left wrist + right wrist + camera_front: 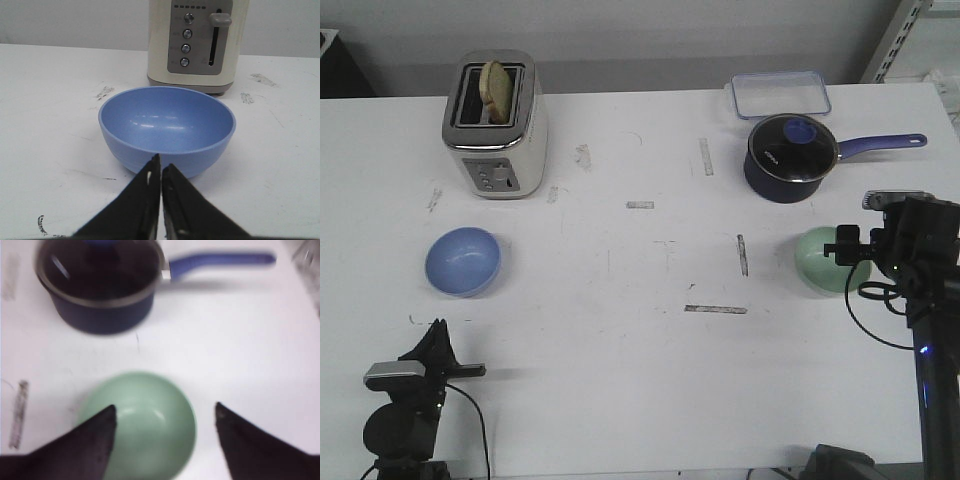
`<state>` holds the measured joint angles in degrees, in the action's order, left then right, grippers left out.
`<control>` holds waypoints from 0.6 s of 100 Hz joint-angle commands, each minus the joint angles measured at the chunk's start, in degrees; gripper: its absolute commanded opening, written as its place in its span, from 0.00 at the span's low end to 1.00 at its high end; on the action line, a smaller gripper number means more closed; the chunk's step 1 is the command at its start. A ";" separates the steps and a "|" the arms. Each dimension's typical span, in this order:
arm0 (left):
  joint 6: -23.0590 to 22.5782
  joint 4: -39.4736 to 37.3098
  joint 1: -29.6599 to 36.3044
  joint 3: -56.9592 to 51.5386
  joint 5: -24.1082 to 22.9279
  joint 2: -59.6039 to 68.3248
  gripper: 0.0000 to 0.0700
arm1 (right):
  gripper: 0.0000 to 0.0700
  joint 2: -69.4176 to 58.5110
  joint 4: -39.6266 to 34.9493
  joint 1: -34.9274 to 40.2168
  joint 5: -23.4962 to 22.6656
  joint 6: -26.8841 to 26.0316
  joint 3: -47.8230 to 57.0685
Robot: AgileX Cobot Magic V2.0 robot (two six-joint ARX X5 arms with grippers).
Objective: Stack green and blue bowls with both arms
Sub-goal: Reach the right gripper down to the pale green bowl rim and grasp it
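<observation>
The blue bowl [463, 261] sits upright on the table's left side, in front of the toaster. It fills the middle of the left wrist view [167, 127]. My left gripper [438, 335] [160, 162] is shut and empty, held above the table, just short of the bowl's near wall. The green bowl [820, 262] sits on the right side, partly hidden by my right arm. In the right wrist view the bowl [145, 422] lies below my right gripper [165, 412], which is open and above it, with one finger over the bowl's rim and the other outside it.
A cream toaster [497, 125] with a slice of bread stands at the back left. A dark blue saucepan [790, 155] with a lid and long handle sits behind the green bowl. A clear lidded box [778, 95] lies at the back right.
</observation>
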<state>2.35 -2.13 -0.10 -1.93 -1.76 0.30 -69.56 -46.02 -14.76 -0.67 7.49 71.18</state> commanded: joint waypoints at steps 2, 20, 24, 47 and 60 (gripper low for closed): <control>0.07 -0.50 0.11 1.22 -0.11 -0.04 0.00 | 0.76 -3.45 -0.76 -2.58 -2.03 0.98 1.22; 0.07 -0.48 0.11 1.22 -0.11 -0.04 0.00 | 0.75 -9.81 -3.19 -7.10 -5.53 1.64 1.22; 0.07 -0.48 0.11 1.22 -0.11 -0.04 0.00 | 0.75 -11.23 -3.37 -7.74 -5.51 1.81 1.22; 0.07 -0.46 0.11 1.22 -0.11 -0.04 0.00 | 0.75 -17.42 -3.02 -8.50 -5.57 1.84 1.18; 0.07 -0.46 0.11 1.22 -0.11 -0.04 0.00 | 0.66 -20.22 -1.40 -8.44 -5.64 1.75 1.16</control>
<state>2.35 -2.13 -0.10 -1.93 -1.76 0.30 -87.83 -48.23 -23.09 -6.11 8.78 71.20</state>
